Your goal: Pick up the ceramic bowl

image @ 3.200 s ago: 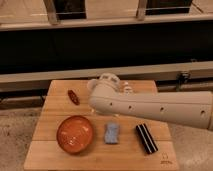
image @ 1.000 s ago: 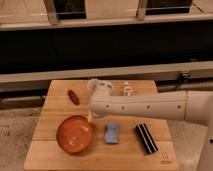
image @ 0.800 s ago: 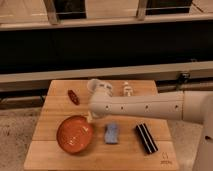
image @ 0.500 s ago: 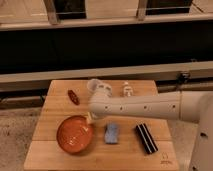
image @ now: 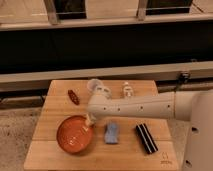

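Observation:
The ceramic bowl (image: 74, 135) is wide, shallow and orange-red with a darker rim. It sits on the front left part of the wooden table (image: 50, 155). My white arm reaches in from the right across the table's middle. My gripper (image: 90, 120) points down at the bowl's right rim, at or just over its edge. The gripper's fingertips are visible at the rim, though blurry. The bowl rests on the table.
A small reddish-brown item (image: 73, 96) lies at the back left. A clear plastic cup (image: 95, 85) and a small white object (image: 128, 90) stand at the back. A blue packet (image: 112, 133) and a black bar (image: 146, 138) lie right of the bowl.
Since the oldest frame the arm has dropped and swung left, bringing the gripper down to the bowl's right rim. Over the last second it has barely moved. The bowl has not moved.

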Tool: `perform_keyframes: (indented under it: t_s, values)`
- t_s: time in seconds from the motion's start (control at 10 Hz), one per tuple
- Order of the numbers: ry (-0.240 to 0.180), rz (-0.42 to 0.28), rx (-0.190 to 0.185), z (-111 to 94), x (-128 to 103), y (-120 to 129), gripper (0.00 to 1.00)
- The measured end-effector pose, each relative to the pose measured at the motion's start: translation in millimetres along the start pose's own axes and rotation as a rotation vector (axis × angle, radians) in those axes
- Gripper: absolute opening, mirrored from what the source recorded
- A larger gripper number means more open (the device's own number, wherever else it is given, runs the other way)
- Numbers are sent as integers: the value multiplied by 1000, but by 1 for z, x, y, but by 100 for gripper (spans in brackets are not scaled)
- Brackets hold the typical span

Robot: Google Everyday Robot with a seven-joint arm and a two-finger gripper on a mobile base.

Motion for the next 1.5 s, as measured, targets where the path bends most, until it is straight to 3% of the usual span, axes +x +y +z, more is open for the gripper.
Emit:
perform_keyframes:
  t_s: [1.0, 1.1, 1.5]
  values:
    - [-39, -35, 25, 22, -5, -4, 79]
    - [-41, -39, 27, 23, -6, -4, 73]
    - [-51, -55, 34, 27, -11, -7, 31]
